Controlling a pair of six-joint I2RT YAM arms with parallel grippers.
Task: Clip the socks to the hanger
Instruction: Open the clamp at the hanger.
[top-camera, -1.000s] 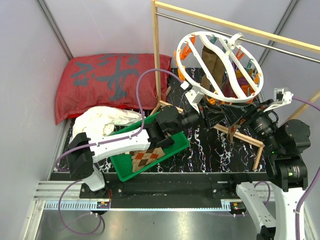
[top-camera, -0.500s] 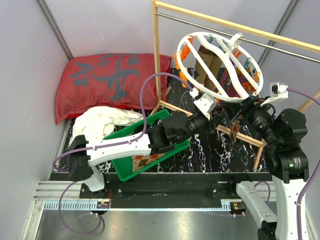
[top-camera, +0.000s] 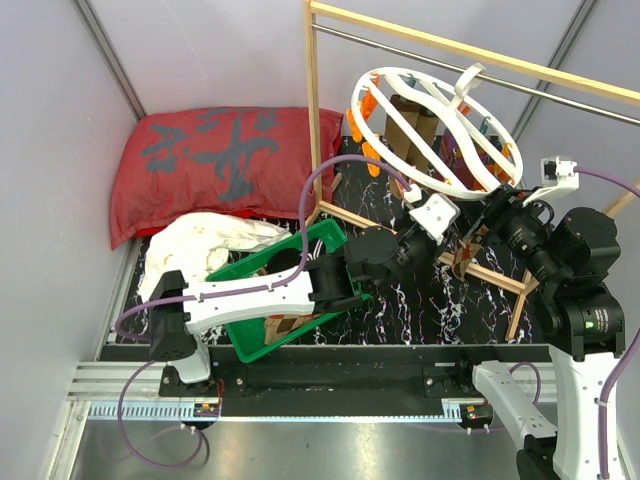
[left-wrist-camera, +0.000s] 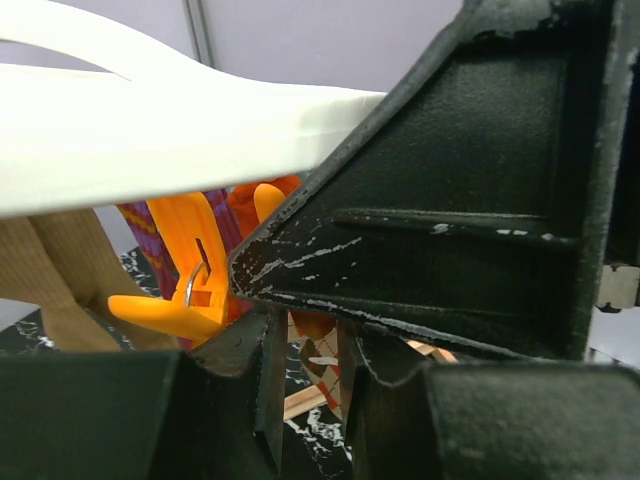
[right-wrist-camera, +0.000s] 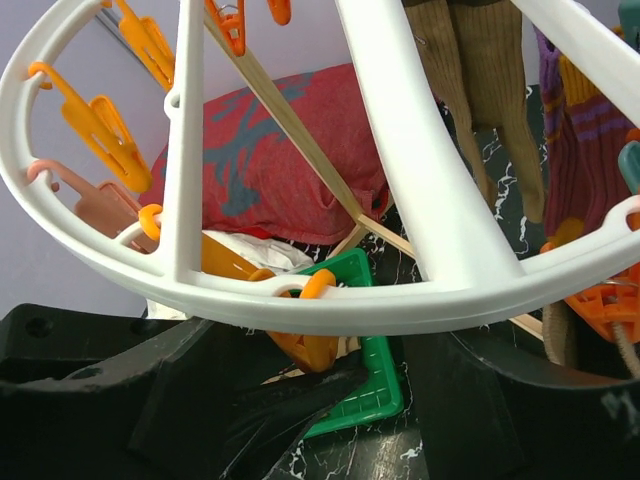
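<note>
The round white hanger (top-camera: 405, 72) hangs tilted from the metal rail, with orange clips around its rim. My left gripper (top-camera: 428, 240) reaches up under its lower rim, shut on a brown argyle sock (left-wrist-camera: 320, 365) that dangles between its fingers. In the left wrist view the hanger rim (left-wrist-camera: 150, 150) passes just above, and an orange clip (left-wrist-camera: 190, 260) hangs to the left. My right gripper (top-camera: 480, 228) sits under the rim from the right. Its jaws stand open on either side of an orange clip (right-wrist-camera: 305, 345) below the rim (right-wrist-camera: 400, 310). Another argyle sock (top-camera: 283, 325) lies in the green tray.
The green tray (top-camera: 330, 240) sits tilted under my left arm. A red cushion (top-camera: 215, 160) and white cloth (top-camera: 215, 245) lie at the back left. A wooden frame (top-camera: 313, 120) carries the rail. Tan socks (right-wrist-camera: 470, 80) and a purple striped sock (right-wrist-camera: 575, 150) hang clipped.
My left gripper has turned, holding the argyle sock at the hanger's lower rim. The hanger has tilted. My right gripper's jaws have narrowed a little.
</note>
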